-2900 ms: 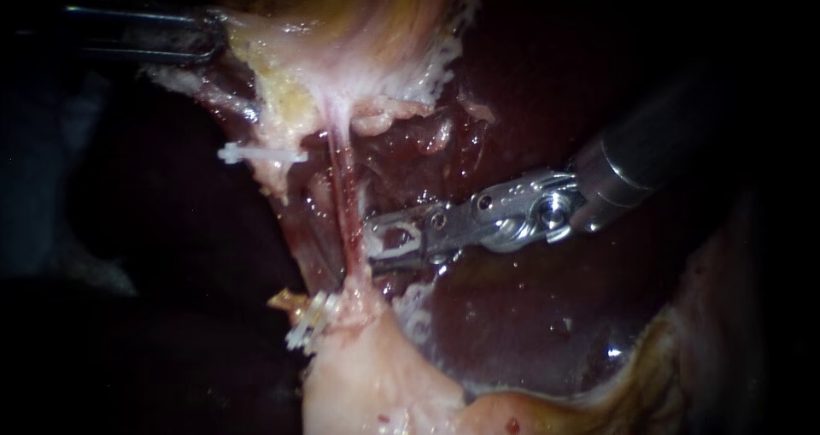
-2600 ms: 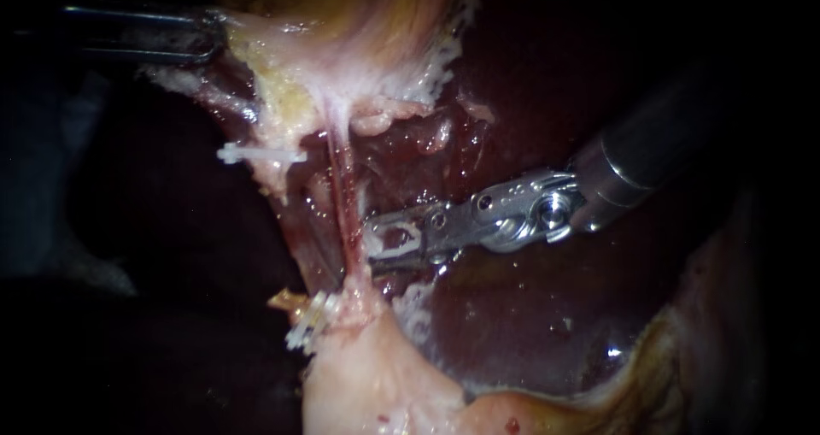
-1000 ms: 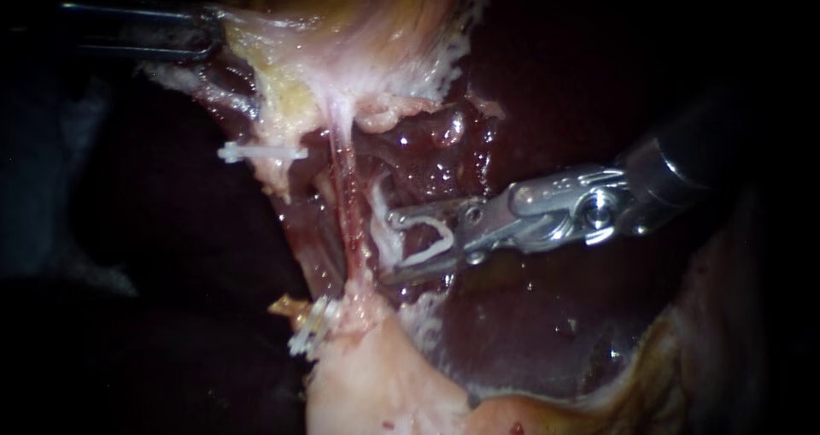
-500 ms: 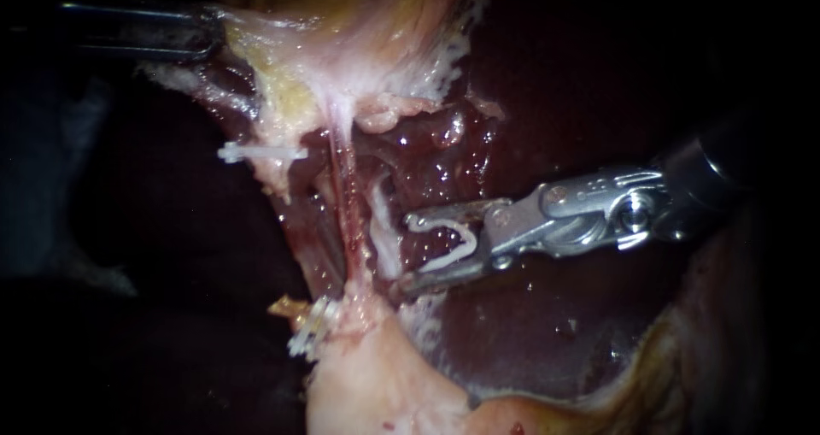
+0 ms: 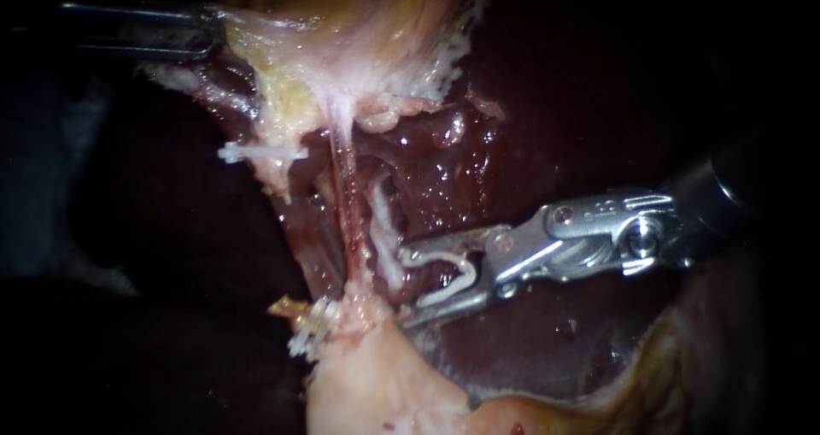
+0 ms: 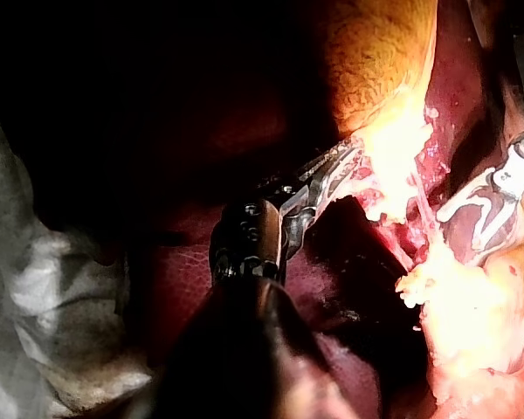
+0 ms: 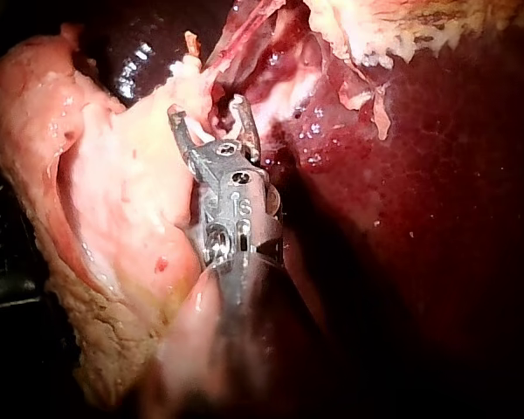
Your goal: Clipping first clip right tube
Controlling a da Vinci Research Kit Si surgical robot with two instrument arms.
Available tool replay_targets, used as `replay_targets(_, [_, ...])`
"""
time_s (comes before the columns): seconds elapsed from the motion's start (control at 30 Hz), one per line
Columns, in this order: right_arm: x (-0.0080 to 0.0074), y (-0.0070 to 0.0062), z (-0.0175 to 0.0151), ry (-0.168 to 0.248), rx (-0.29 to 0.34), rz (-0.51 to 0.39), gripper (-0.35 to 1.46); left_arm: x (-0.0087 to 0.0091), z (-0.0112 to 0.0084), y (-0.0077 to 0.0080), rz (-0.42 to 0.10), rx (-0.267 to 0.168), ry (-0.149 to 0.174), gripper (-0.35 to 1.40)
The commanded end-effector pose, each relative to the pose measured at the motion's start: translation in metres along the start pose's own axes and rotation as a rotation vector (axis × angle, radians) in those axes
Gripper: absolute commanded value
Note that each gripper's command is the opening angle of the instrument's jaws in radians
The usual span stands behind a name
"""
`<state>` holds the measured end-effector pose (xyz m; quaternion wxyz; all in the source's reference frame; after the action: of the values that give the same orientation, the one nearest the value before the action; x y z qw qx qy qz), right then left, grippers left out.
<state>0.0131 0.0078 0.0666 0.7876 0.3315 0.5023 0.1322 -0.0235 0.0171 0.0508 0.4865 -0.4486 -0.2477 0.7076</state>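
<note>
A thin red tube [image 5: 345, 204] runs down from the pale gallbladder tissue [image 5: 342, 50] to a pale stump [image 5: 367, 375]. A whitish strand [image 5: 384, 243] lies just right of it. My right instrument [image 5: 402, 286] comes in from the right, its jaws standing wide apart with an open white clip [image 5: 444, 273] seated between them. The tips sit just right of the strand, low on the tube, and do not enclose the tube. In the right wrist view, the right instrument [image 7: 208, 109] points at the tube's base. My left instrument [image 5: 212, 38] is shut on the gallbladder's edge, as the left wrist view [image 6: 332, 170] also shows.
A white clip [image 5: 260, 153] sits on pale tissue left of the tube, and a pair of clips [image 5: 307, 326] sits at the lower stump. Dark red liver [image 5: 547, 349] lies under and behind my right instrument.
My right instrument drew back to the right from the tube, its jaws spreading with the clip showing. It then dropped lower, towards the tube's base. The left instrument held still.
</note>
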Motion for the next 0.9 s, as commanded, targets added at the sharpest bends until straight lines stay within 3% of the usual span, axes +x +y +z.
replay_targets(0.03, [-0.0001, 0.0000, 0.0001, 0.003, 0.002, 0.011, 0.50, 0.0000, 0.0000, 0.0000, 0.000, 0.000, 0.000, -0.35])
replay_targets(0.47, [0.0002, 0.0005, 0.0021, 0.032, 0.019, 0.126, 0.50, 0.0000, 0.0000, 0.0000, 0.001, 0.000, 0.000, -0.35])
replay_targets(0.9, [0.0001, 0.0013, 0.0049, 0.062, 0.031, 0.155, 0.50, -0.0001, 0.0000, 0.0000, -0.005, 0.000, 0.000, -0.35])
